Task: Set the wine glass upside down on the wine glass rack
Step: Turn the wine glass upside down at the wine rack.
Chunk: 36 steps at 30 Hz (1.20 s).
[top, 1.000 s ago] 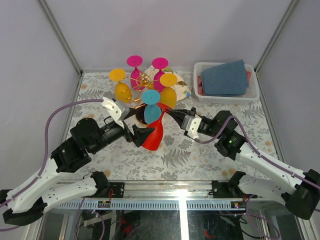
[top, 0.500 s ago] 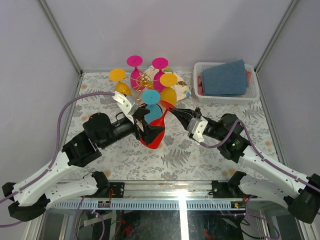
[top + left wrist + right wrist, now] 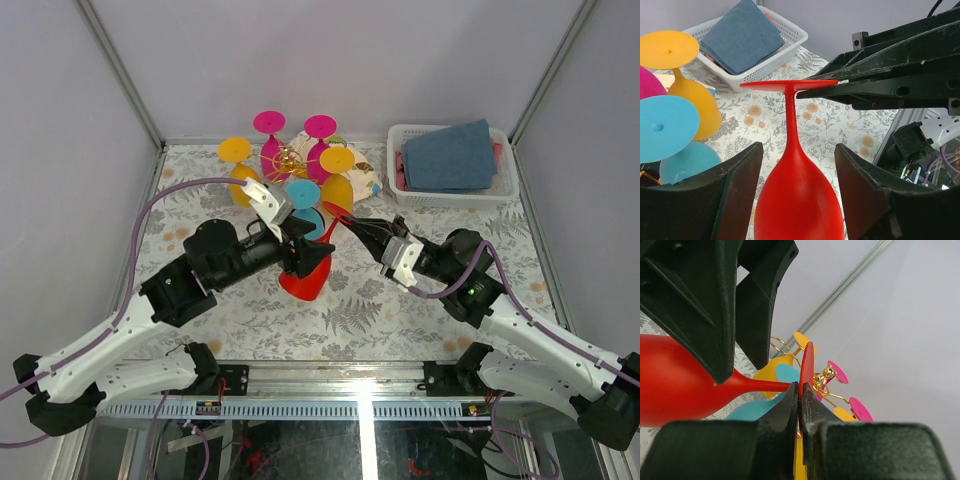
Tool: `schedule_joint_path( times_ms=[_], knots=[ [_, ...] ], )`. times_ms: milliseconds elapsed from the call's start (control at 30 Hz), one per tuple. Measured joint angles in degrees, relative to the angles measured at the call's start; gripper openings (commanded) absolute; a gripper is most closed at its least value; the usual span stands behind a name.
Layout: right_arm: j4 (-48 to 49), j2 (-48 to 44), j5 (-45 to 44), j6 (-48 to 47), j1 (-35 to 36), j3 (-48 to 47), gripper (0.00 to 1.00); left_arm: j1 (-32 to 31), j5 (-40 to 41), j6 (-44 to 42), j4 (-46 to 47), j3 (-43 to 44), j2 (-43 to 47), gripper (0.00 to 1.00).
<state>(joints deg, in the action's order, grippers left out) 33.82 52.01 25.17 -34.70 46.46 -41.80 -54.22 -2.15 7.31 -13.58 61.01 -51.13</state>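
**Red glass mid-handover: where this could bite me**

Top view: the red wine glass (image 3: 305, 275) is bowl-down just in front of the wine glass rack (image 3: 288, 158). Its rim is well clear of the desk (image 3: 400, 310). The rack already carries blue, yellow and pink glasses. My right gripper (image 3: 338, 215) has the red one by its foot, and the left gripper (image 3: 308, 256) sits around the bowl.

Left wrist: the fingers (image 3: 735, 200) flank the bowl on both sides, right up against it. I honestly can't tell if they're squeezing or just shy of contact. If the right side lets go before the left has real pressure, I reckon that slick rounded bowl slides straight out.

Right wrist: the jaws are pressed together on the very edge of the foot, a thin pinch. If the left closes off-centre, the twist could lever the disc out. The blue glass (image 3: 785, 372) hangs just beside the red one, so a sloppy swing toward a free loop could knock it or miss the loop.
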Motion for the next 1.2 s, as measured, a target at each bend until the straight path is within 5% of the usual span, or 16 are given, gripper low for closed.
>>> schedule_joint_path(
  times_ms=[400, 800, 1200],
  knots=[
    [1.7, -0.7, 3.0, 2.9, 0.0, 0.1, 0.00, 0.0, 0.9, 0.6, 2.8, 0.0, -1.7, 0.45],
    [1.7, -1.4, 3.8, 4.0, 0.0, 0.1, 0.00, -0.2, -0.4, 1.2, 4.7, 0.0, -2.3, 0.01],
    [1.2, -1.1, 2.5, 3.8, 0.1, 0.1, 0.00, -0.1, 0.5, 2.1, 6.4, -1.5, -2.0, 0.03]
  ],
)
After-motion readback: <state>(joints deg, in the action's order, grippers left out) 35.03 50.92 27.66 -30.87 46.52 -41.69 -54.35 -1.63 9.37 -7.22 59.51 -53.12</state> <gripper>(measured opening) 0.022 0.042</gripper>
